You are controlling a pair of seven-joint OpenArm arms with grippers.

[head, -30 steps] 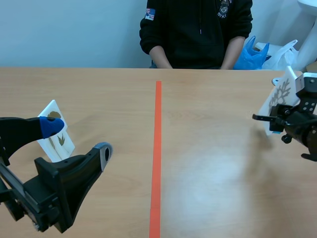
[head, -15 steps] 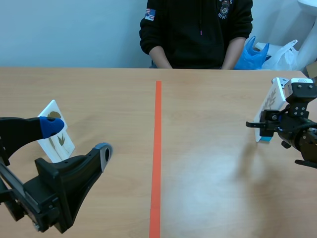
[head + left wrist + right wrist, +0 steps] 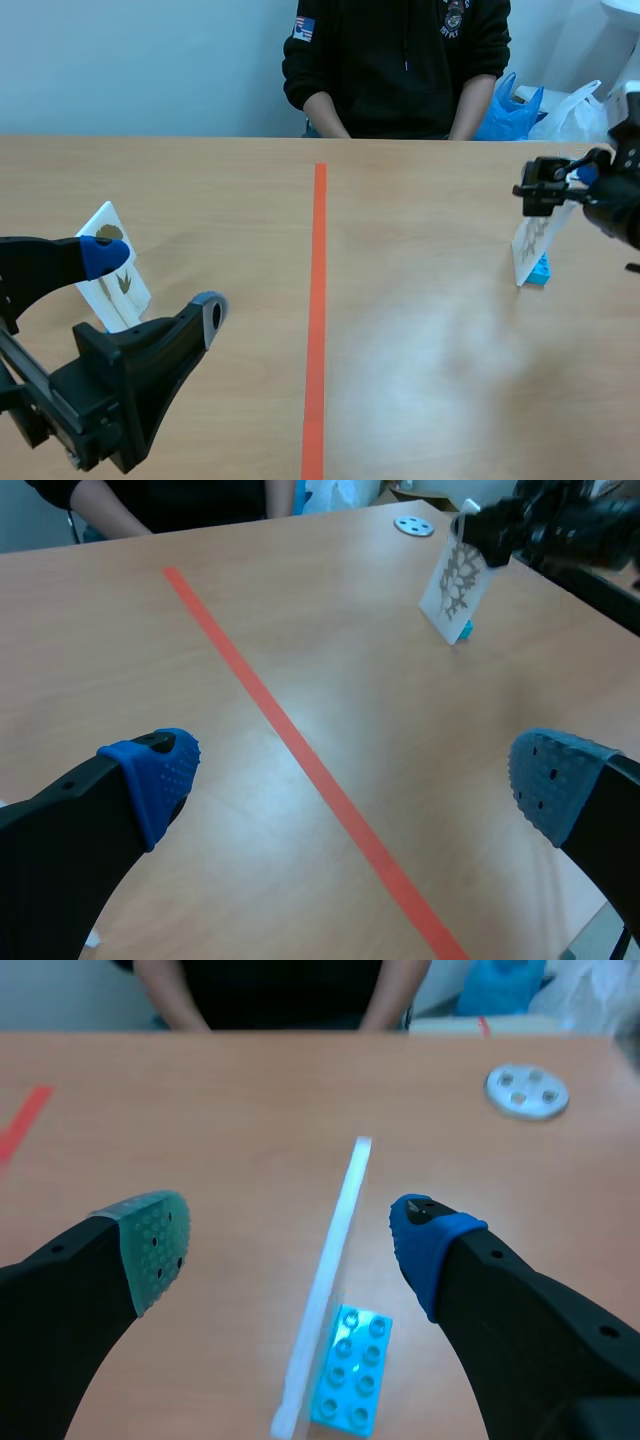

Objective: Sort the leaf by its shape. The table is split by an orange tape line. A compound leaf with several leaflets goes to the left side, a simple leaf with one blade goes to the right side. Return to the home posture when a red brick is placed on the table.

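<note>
- The right gripper (image 3: 560, 183) hangs above the right card (image 3: 528, 243), jaws wide and holding nothing; in the scene view the card sits at about 7 o'clock from it
- That card stands on edge on the table (image 3: 420, 350), leaning on a blue brick (image 3: 540, 271), well to the 3 o'clock side of the tape line (image 3: 317, 300)
- In the right wrist view the card's long top edge runs between the two pads on a 12-to-6 line tipped slightly toward 1 o'clock, so closing would meet its flat faces
- Its leaf looks deeply branched; I cannot tell if it is compound
- The left gripper (image 3: 158, 283) is low on the 9 o'clock side, jaws wide and empty, with the left card (image 3: 118, 285) at its 9 o'clock; contact cannot be judged
- The right arm is far nearer the right card
- No container shows; each half of the table holds one card
</note>
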